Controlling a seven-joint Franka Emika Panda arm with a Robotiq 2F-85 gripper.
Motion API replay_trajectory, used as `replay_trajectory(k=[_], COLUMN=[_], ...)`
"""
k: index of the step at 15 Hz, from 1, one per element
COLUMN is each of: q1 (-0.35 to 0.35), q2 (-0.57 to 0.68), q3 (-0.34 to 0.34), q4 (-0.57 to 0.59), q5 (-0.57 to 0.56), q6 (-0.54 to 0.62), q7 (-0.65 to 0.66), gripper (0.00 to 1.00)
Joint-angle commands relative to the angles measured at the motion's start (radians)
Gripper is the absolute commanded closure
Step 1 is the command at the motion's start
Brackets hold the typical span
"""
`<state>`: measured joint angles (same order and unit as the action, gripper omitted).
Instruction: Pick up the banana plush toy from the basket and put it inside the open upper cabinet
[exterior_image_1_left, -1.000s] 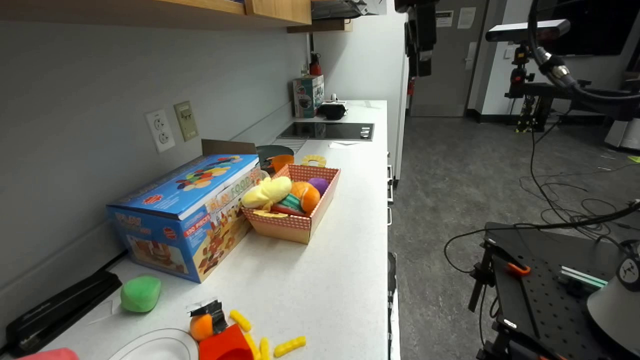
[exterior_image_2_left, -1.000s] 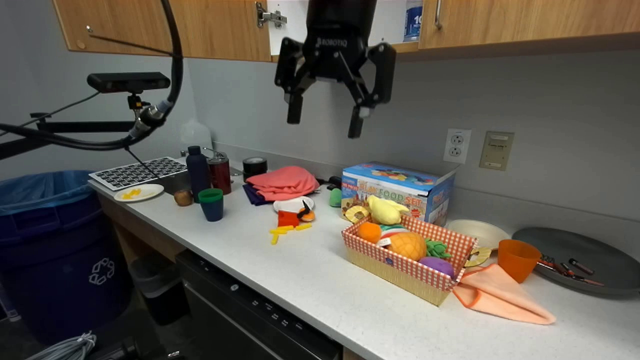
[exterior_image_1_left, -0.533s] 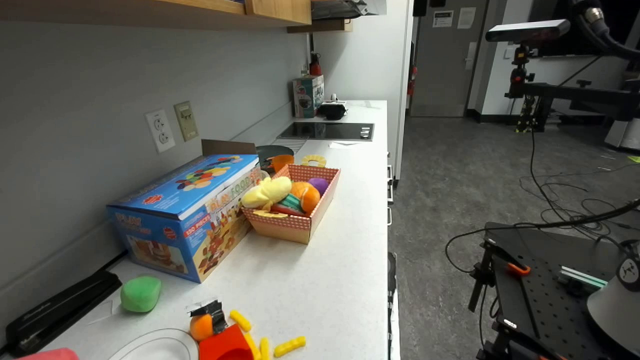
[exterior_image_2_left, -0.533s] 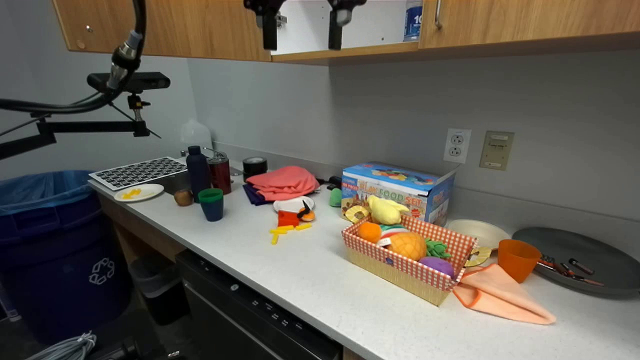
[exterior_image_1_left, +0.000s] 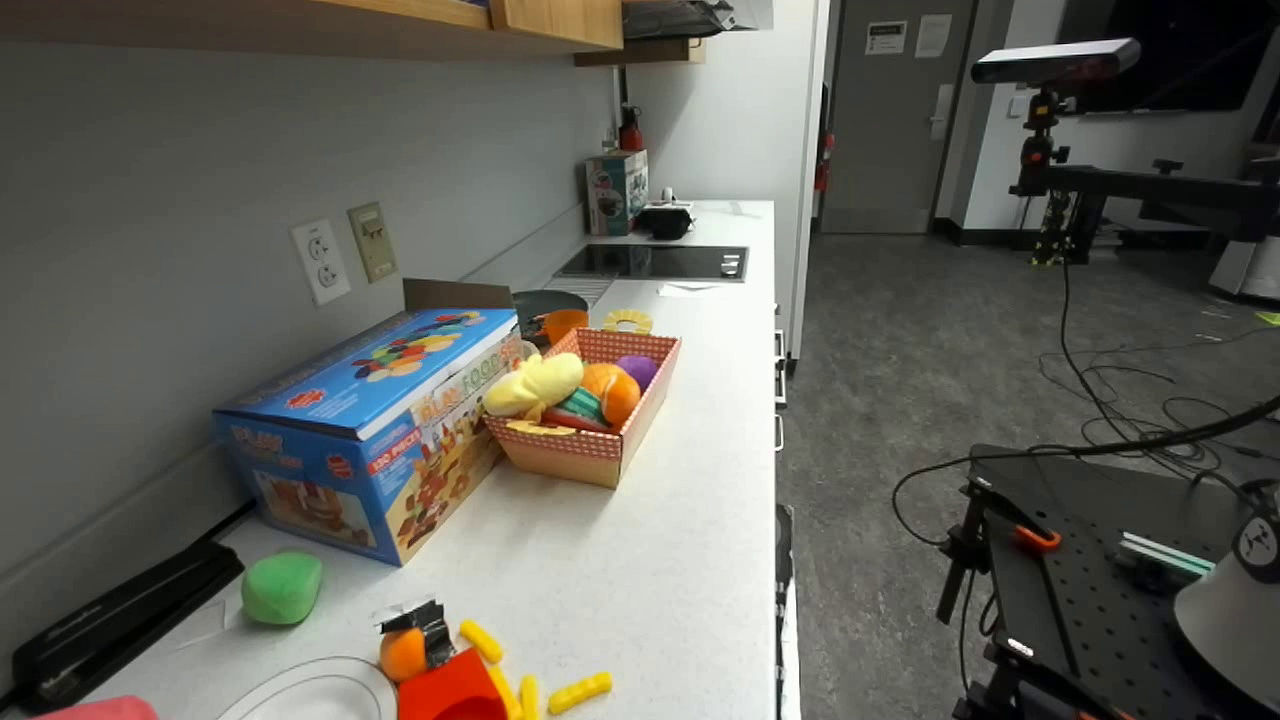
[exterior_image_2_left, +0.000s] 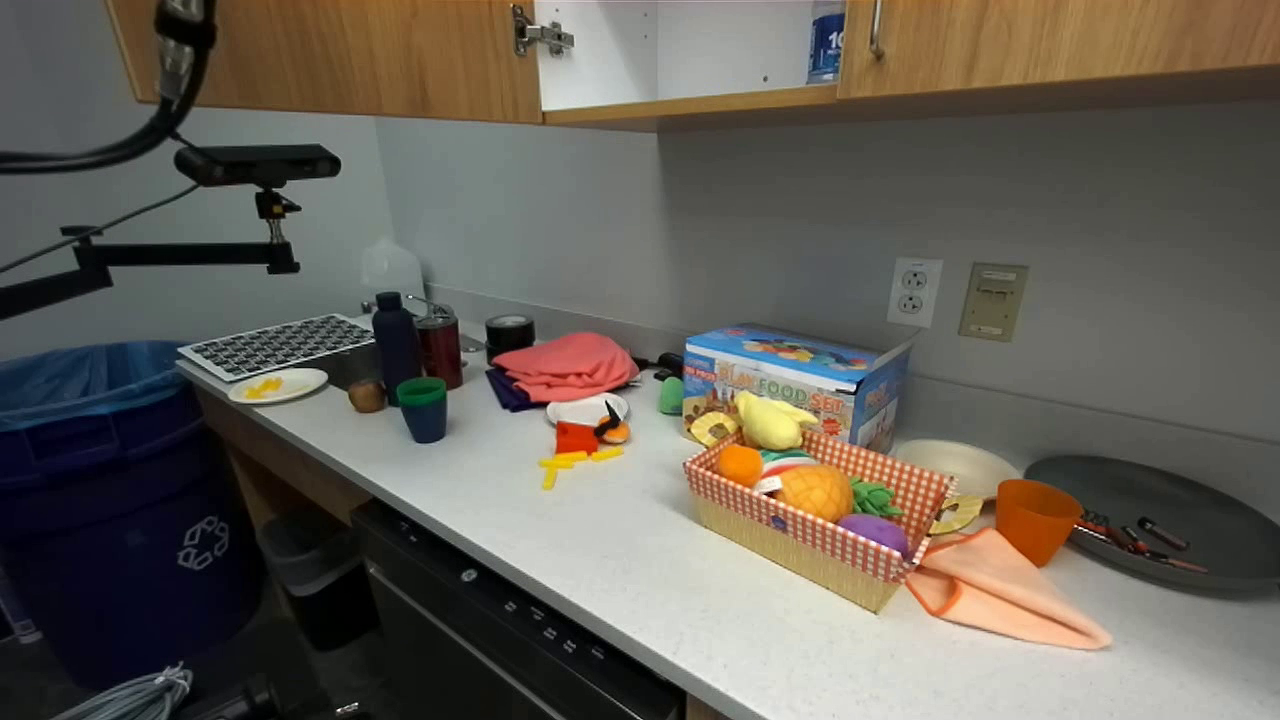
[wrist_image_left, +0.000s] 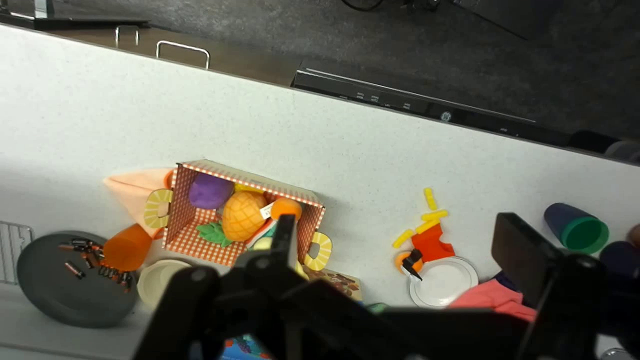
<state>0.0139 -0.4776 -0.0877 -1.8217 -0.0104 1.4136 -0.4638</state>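
Observation:
The pale yellow plush (exterior_image_2_left: 772, 420) looks like the banana. It lies on top at one end of the basket (exterior_image_2_left: 790, 550), leaning over the rim. In an exterior view the same plush (exterior_image_1_left: 535, 385) and basket (exterior_image_1_left: 555, 462) show near the blue box. In the wrist view, parts of the plush (wrist_image_left: 262, 243) show behind a finger, at the basket (wrist_image_left: 250, 184). The upper cabinet (exterior_image_2_left: 690, 106) is open, its door swung aside. My gripper (wrist_image_left: 396, 225) is open and empty, high above the counter. It is out of both exterior views.
The basket also holds a plush pineapple (exterior_image_2_left: 815, 492), an orange (exterior_image_2_left: 739, 464) and a purple toy (exterior_image_2_left: 874, 532). A blue play food box (exterior_image_2_left: 790, 375) stands behind it. A bottle (exterior_image_2_left: 826, 45) stands in the cabinet. A camera on an arm (exterior_image_2_left: 258, 163) is nearby.
The gripper has risen, passing in front of the open cabinet and out of both exterior views. Its fingers stayed apart. The arm cable moved up and away. The basket and toys have not moved.

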Motion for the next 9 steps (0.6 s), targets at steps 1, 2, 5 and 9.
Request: replay_trajectory(k=[1,2,5,9], q1=[0.024,0.026,0.029,0.034], q2=[-0.093,-0.116,-0.189,-0.273], q3=[-0.014,-0.016,-0.026,-0.018], q4=[-0.022,-0.031,-0.048,-0.044], q5=[0.0,-0.001,-0.002,0.0], q6=[-0.051,-0.061,-0.107,-0.179], q7=[-0.026,-0.027,-0.023,0.013], gripper=[0.0,0.0,0.0,0.0])
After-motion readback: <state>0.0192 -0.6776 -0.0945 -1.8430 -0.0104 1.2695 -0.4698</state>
